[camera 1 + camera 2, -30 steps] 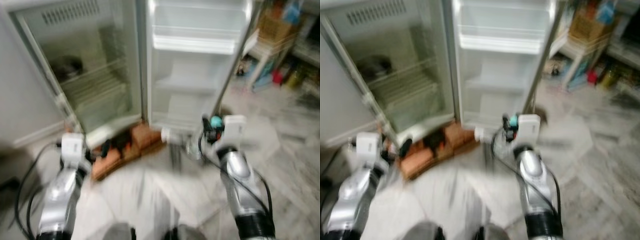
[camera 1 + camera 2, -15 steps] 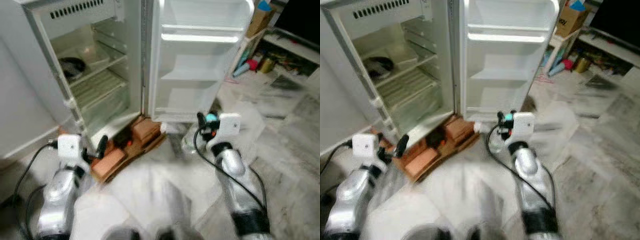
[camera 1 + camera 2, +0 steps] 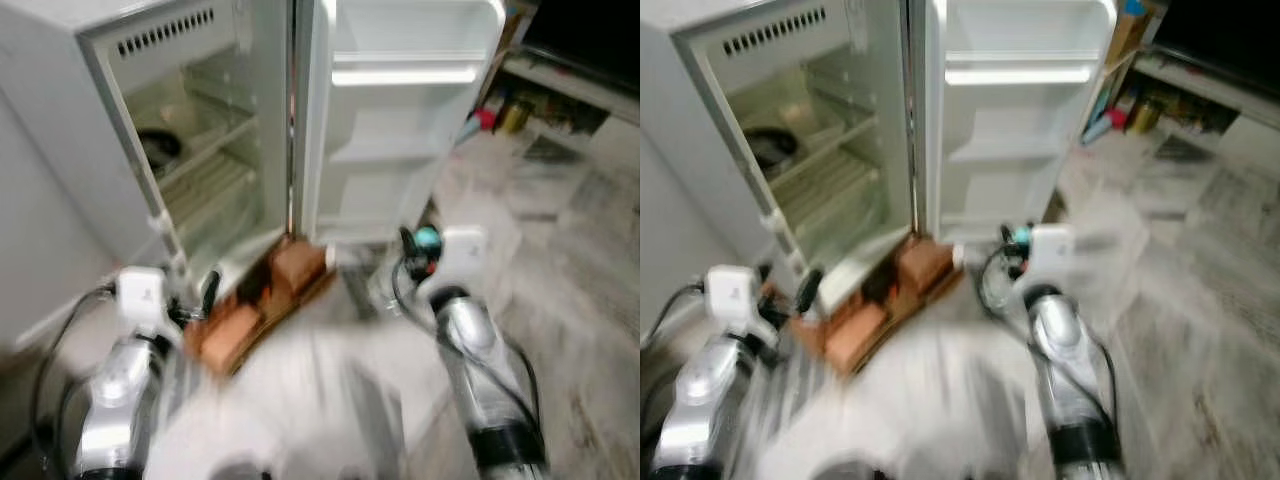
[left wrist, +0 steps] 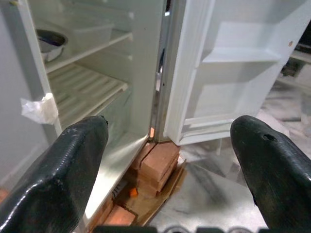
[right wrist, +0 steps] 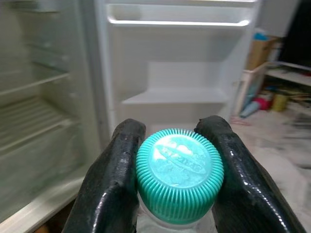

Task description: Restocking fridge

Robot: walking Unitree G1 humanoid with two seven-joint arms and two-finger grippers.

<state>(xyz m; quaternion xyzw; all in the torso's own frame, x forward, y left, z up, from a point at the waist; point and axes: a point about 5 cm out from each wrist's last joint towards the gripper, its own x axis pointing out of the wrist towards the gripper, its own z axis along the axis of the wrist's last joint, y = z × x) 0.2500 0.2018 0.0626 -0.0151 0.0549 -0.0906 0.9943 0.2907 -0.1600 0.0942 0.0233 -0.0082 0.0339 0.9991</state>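
The right gripper (image 5: pixel 179 170) is holding a clear bottle with a teal ribbed cap (image 5: pixel 179 167), its two black fingers (image 5: pixel 117 174) clamped on either side of the neck, so the bottle's long axis is running down across the fingers with the cap on top. It is sitting low in front of the open fridge (image 3: pixel 190 130), just before the foot of the swung-out door (image 3: pixel 400 120) and its bare white door shelves (image 4: pixel 238 54). The left gripper (image 4: pixel 170 145) is pointing into the fridge mouth with its fingers (image 4: pixel 73 165) spread wide apart, holding nothing. Compared with half a second ago, the whole scene is sliding across the head view, so the camera is turning, while both arms are keeping their pose. Inside, a dark bowl (image 4: pixel 51 41) is resting on an upper shelf; the ribbed shelf (image 4: pixel 82 87) beneath it is bare. Bricks (image 4: pixel 158 162) on cardboard are lying under the fridge's front edge, close to the left gripper.
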